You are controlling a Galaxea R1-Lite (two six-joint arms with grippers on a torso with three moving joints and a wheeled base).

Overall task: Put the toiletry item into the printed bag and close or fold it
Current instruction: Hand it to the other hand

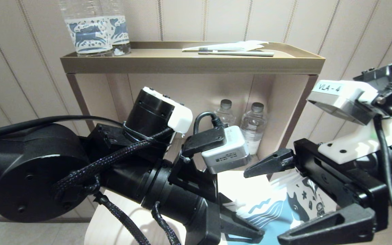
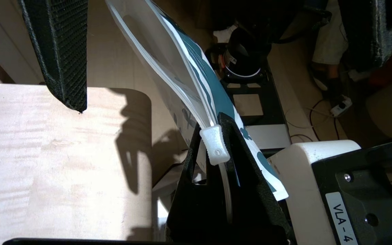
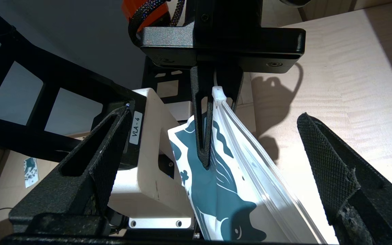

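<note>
The printed bag (image 1: 277, 207), white with a blue-grey horse and waves, hangs above the table between both grippers. My left gripper (image 1: 250, 234) is shut on the bag's top edge, right at the white zip slider (image 2: 214, 144). This grip also shows in the right wrist view, where the left gripper (image 3: 204, 149) pinches the bag (image 3: 223, 190). My right gripper (image 1: 264, 206) stands wide open, its fingers (image 3: 107, 153) on either side of the bag without touching it. A grey toothbrush (image 1: 237, 53), the toiletry item, lies on the shelf top. The bag's inside is hidden.
A gold-rimmed shelf unit (image 1: 189, 64) stands ahead. A plain white wrapper (image 1: 247, 45) and printed water bottles (image 1: 94, 34) rest on top of it. Two small bottles (image 1: 252, 126) stand in its lower compartment. A light wooden table (image 2: 46, 163) lies below the grippers.
</note>
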